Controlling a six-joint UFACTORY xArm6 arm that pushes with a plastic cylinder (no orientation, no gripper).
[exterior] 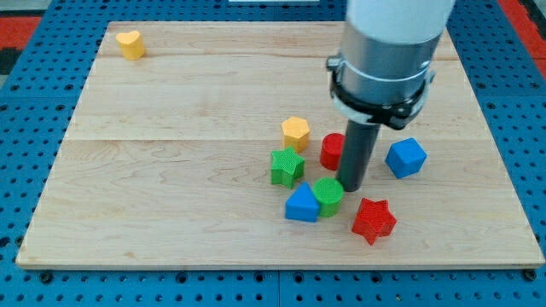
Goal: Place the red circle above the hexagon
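Observation:
The red circle (332, 151) lies right of centre on the wooden board, partly hidden behind my dark rod. The yellow hexagon (295, 131) sits just to its upper left, a small gap apart. My tip (350, 187) is down on the board directly below and right of the red circle, touching or nearly touching it, and right next to the green circle (328, 195).
A green star-like block (287, 165), a blue triangle (302, 204), a red star (374, 219) and a blue cube (405, 157) crowd around the tip. A yellow heart (130, 43) lies at the top left. The board's edge (273, 264) runs along the view's bottom.

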